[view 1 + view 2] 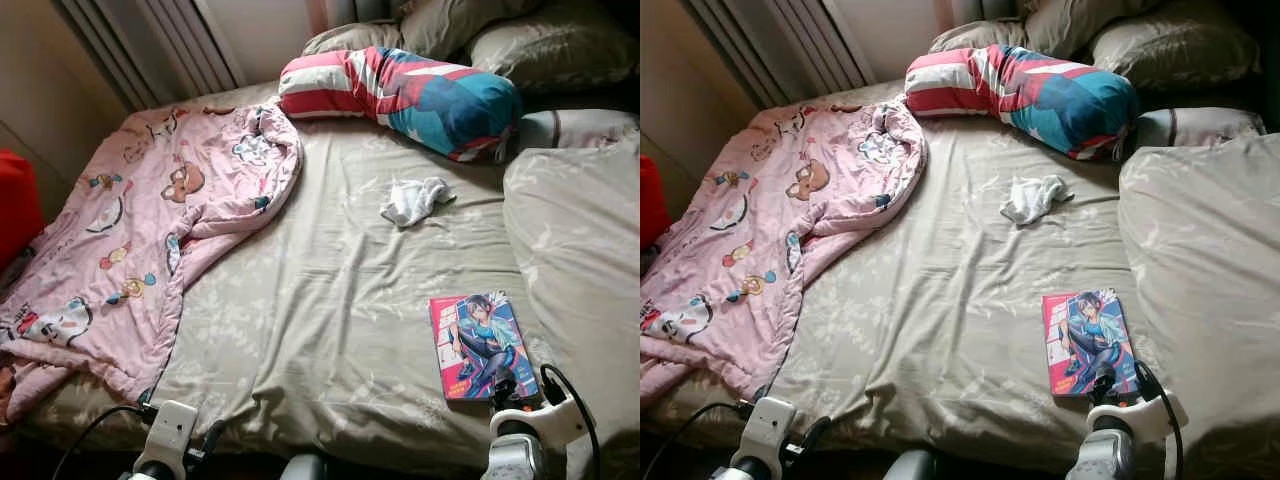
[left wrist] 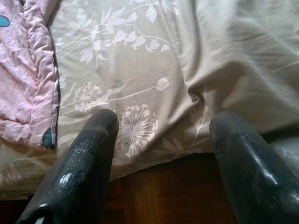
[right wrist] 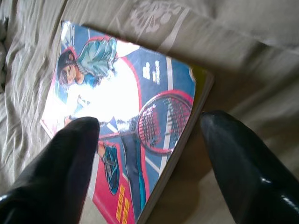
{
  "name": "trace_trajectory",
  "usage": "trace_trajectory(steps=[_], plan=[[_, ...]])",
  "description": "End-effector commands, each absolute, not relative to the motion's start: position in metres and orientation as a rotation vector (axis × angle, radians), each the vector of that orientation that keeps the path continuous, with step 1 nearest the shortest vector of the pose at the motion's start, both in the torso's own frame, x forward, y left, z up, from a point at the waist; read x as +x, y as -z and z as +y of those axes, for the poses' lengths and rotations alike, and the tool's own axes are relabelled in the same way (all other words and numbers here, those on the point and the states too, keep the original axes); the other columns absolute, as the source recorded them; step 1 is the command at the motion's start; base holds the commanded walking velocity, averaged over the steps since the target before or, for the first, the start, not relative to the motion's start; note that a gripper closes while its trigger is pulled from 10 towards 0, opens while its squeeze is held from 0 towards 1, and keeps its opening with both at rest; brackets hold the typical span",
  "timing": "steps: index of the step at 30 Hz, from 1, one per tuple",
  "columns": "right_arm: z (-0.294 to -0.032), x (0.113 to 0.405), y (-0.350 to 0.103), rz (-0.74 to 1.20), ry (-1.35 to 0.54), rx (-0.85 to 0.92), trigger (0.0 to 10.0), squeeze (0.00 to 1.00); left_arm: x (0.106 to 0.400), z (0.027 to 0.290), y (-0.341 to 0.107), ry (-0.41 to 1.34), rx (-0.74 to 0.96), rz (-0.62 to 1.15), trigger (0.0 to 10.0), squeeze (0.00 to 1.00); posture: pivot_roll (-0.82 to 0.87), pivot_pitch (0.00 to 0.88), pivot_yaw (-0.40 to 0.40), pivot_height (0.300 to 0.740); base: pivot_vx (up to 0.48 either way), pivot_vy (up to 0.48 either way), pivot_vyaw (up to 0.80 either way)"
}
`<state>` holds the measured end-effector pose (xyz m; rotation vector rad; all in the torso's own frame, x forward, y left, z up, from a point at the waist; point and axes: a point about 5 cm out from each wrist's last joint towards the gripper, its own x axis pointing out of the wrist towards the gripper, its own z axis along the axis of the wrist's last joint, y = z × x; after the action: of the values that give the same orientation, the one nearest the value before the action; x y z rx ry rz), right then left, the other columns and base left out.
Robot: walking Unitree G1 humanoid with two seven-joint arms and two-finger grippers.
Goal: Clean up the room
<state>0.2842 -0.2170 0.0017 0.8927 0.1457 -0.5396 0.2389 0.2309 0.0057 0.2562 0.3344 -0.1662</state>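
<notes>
A colourful comic book [image 1: 483, 345] lies flat on the beige bed sheet [image 1: 330, 300], near the bed's front right. My right gripper [image 3: 149, 126] hovers open just above the book's near end, one finger on each side of its lower corner. A crumpled white cloth [image 1: 415, 200] rests mid-bed, below a striped red, white and teal bolster [image 1: 400, 95]. A pink cartoon-print blanket [image 1: 150, 230] is spread loosely over the bed's left side. At the bed's front edge my left gripper [image 2: 161, 123] is open and empty, beside the blanket's corner.
Beige pillows [image 1: 560, 40] are heaped at the head of the bed, and a thick beige duvet [image 1: 580, 230] covers the right side. Something red [image 1: 18, 205] stands at the far left. Dark wooden floor [image 2: 163, 196] shows below the bed edge.
</notes>
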Motion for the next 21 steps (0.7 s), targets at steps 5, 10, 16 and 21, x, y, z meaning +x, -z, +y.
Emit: trace_trajectory(steps=[5,10,16,21], plan=[[-0.193,0.279,0.004,0.190,0.432,0.741,10.0,0.38,0.229,0.238,0.007,0.128,0.258,0.393,10.0,0.00,0.09,0.182,0.216,0.643,0.000,0.000,0.00],[-0.176,0.273,-0.001,0.137,0.291,0.537,10.0,0.00,0.231,0.232,0.011,0.104,0.237,0.395,10.0,0.00,0.07,0.159,0.190,0.643,0.000,0.000,0.00],[-0.167,0.268,-0.005,0.097,0.191,0.384,10.0,0.00,0.234,0.225,0.017,0.086,0.217,0.413,10.0,0.00,0.05,0.120,0.164,0.643,0.000,0.000,0.00],[-0.164,0.276,-0.007,0.145,0.124,0.284,10.0,0.00,0.238,0.224,0.024,0.013,0.162,0.461,10.0,0.00,0.03,0.065,0.120,0.661,0.000,0.000,0.00]])
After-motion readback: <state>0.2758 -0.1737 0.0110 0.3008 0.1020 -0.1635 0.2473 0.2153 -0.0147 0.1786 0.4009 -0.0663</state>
